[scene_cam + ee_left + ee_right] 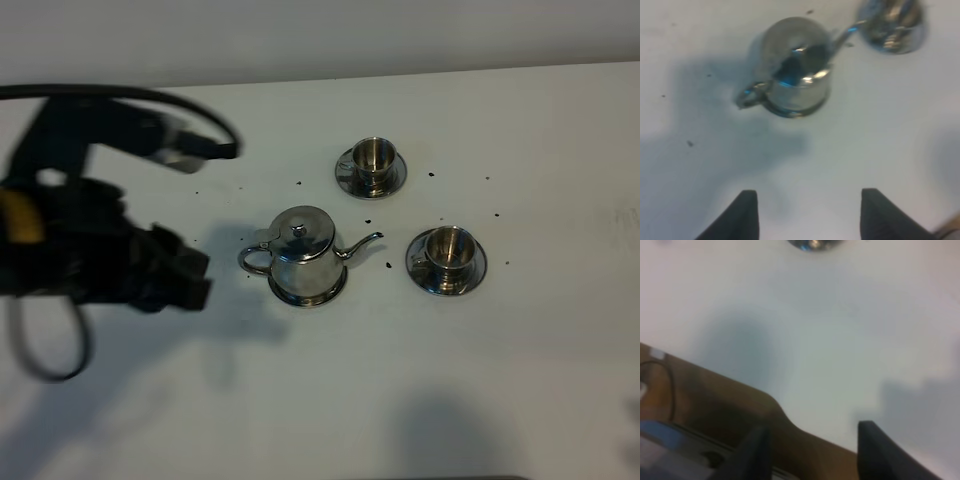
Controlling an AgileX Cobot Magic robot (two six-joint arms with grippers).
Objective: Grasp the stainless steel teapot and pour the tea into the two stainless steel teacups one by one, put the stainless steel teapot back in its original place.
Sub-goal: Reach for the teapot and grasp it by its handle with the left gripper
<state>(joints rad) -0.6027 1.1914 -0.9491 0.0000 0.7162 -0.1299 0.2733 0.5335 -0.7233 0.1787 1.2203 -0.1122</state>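
Left jaws hang spread, apart from the teapot (302, 252) on its saucer (306, 298). Right jaws, also spread, hang over the desk (500, 380) edge. Both cups (374, 155) stand upright.

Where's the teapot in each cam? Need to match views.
Exterior high: teapot mid-table, spout toward the nearer cup.
Left wrist: teapot, blurred, ahead of the open left gripper.
Right wrist: not in it.
Shared landmark: the nearer cup beyond the spout tip, in both those views.
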